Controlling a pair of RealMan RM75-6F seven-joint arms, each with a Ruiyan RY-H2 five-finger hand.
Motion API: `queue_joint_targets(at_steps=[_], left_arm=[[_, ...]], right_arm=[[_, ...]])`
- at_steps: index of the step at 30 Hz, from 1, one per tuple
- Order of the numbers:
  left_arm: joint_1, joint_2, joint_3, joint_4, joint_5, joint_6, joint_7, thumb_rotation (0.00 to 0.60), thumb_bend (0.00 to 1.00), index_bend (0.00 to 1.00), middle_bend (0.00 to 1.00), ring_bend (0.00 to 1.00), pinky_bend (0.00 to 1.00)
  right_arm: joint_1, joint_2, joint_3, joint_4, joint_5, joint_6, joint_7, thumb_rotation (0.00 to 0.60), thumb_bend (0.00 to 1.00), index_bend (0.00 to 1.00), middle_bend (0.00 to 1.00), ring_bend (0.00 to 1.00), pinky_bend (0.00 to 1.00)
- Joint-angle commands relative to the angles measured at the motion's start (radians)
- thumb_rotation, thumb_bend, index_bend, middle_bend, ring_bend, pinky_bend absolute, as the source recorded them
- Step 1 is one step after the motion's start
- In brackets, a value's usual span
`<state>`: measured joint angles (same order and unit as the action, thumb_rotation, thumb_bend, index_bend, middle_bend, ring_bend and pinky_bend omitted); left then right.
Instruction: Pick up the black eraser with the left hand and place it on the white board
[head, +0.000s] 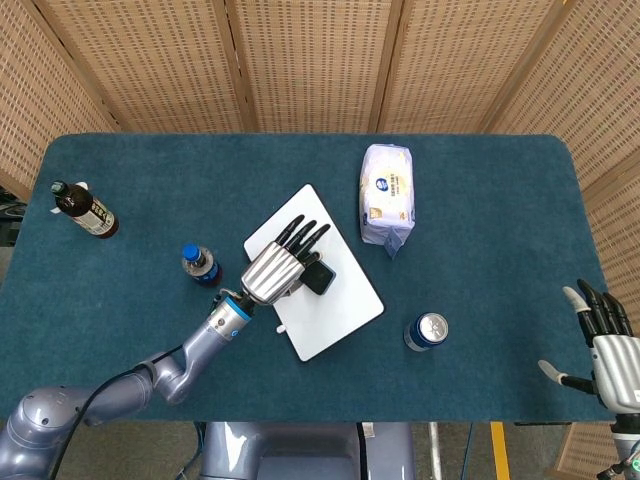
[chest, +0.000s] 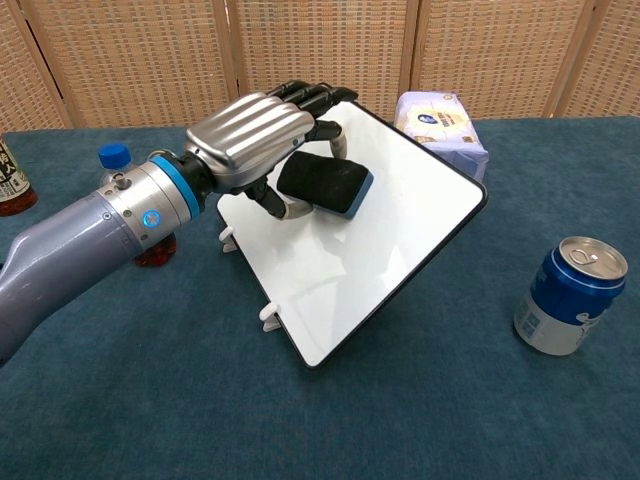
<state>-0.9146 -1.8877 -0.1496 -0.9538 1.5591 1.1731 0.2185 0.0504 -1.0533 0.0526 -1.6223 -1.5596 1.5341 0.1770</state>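
Silver left hand (chest: 250, 135), black fingers (chest: 315, 97), blue wrist ring
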Motion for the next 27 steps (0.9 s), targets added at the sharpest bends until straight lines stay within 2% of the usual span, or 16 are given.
queue_joint_targets(at_steps=[1,12,22,27], left_arm=[[0.000,-0.001,-0.003,0.000,-0.003,-0.001,0.001,0.600,0.26,0.32,0.00,0.00,0.00],[0.000,0.004,-0.005,-0.008,-0.007,-0.001,0.007,0.600,0.21,0.15,0.00,0.00,0.00],[0.008,0.021,0.001,-0.026,-0.007,0.000,0.011,0.600,0.19,0.09,0.00,0.00,0.00],[0.030,0.076,0.006,-0.095,-0.004,0.019,0.003,0.600,0.14,0.08,0.00,0.00,0.00]], right_arm=[[0.000,0.000,0.000,0.000,0.000,0.000,0.001,0.600,0.00,0.00,0.00,0.00,0.00],[0.000,-0.001,0.001,0.000,-0.004,0.004,0.001,0.600,0.00,0.00,0.00,0.00,0.00],[0.000,-0.003,0.003,0.003,-0.002,0.005,0.002,0.600,0.00,0.00,0.00,0.00,0.00],[0.000,-0.002,0.004,0.003,0.000,0.004,0.001,0.600,0.00,0.00,0.00,0.00,0.00]])
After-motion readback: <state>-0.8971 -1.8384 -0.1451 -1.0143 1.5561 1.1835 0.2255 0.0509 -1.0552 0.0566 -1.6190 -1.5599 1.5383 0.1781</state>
